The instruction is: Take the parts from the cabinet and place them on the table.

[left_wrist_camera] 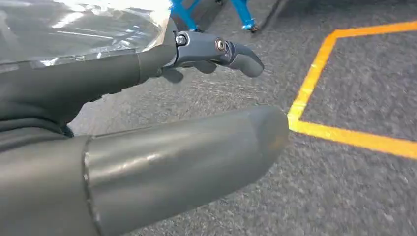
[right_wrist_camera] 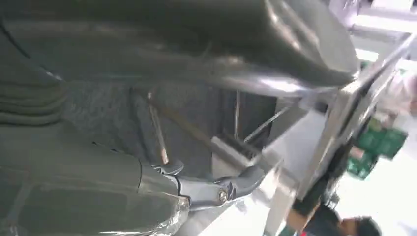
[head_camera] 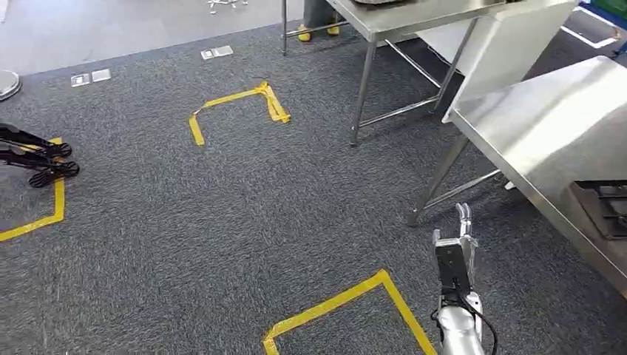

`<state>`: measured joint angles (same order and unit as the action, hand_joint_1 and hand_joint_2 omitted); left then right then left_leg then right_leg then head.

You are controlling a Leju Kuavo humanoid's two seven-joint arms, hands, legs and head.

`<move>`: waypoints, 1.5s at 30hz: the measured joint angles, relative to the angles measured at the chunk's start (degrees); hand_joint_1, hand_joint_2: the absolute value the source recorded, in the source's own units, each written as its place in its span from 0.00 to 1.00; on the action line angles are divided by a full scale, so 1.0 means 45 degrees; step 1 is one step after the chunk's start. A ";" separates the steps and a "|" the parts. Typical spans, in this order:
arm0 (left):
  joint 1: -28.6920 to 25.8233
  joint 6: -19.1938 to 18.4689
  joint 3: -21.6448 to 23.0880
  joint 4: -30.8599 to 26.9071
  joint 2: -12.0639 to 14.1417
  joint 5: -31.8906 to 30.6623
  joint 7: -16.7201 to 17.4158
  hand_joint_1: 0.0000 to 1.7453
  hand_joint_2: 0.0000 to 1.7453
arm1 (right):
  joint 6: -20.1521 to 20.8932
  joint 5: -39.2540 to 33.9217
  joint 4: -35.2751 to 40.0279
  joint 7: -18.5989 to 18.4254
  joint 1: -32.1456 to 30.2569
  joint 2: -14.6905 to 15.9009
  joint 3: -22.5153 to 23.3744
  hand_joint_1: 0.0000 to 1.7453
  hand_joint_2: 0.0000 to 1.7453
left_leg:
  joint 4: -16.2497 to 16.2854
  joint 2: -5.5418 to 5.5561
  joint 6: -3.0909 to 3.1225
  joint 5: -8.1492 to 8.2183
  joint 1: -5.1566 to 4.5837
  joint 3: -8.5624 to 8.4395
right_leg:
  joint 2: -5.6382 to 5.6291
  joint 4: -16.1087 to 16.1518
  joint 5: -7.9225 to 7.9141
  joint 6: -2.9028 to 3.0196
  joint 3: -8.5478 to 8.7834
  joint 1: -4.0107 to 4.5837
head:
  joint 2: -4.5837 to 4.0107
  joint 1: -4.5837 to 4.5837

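Note:
My right hand (head_camera: 455, 251) hangs low at the lower right of the head view, fingers stretched out over the carpet with nothing in them. It is close to the leg of a steel table (head_camera: 547, 126). A dark grid-like part (head_camera: 602, 207) lies on that table's near end. In the right wrist view the fingers (right_wrist_camera: 216, 189) and thumb stand apart, with the table frame beyond. My left hand (left_wrist_camera: 147, 123) hangs above the carpet, its thumb and fingers (left_wrist_camera: 216, 49) apart and nothing between them. Some clear crinkled plastic (left_wrist_camera: 74, 24) shines on the hand itself.
A second steel table (head_camera: 414, 15) stands farther back, with a person's yellow shoes (head_camera: 314, 29) behind it. Yellow tape marks (head_camera: 236, 103) lie on the grey carpet. A black wheeled base (head_camera: 37, 159) sits at the left. A blue frame (left_wrist_camera: 241, 10) stands near my left hand.

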<state>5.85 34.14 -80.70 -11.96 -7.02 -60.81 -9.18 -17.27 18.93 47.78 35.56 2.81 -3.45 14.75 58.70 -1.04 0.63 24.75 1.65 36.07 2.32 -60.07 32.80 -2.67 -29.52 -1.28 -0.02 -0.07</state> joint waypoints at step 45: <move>-0.0037 -0.0277 0.0389 -0.0087 0.0257 -0.0068 -0.0510 0.00 0.00 | -0.0078 0.0651 -0.4173 -0.0277 0.1504 0.0598 0.2560 0.00 0.00 | 0.0091 0.0846 -0.0386 0.0069 -0.0209 0.0157 | -0.0897 0.0587 -0.1004 -0.0018 -0.0221 -0.0216 | 0.0000 -0.0102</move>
<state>5.68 32.90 -78.95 -12.35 -5.86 -61.11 -11.47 -17.62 21.86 29.00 34.31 9.58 -0.76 26.27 59.11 2.76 -1.11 25.06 0.71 36.78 -1.71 -57.43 28.28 -2.75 -30.51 -2.25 -0.02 -0.53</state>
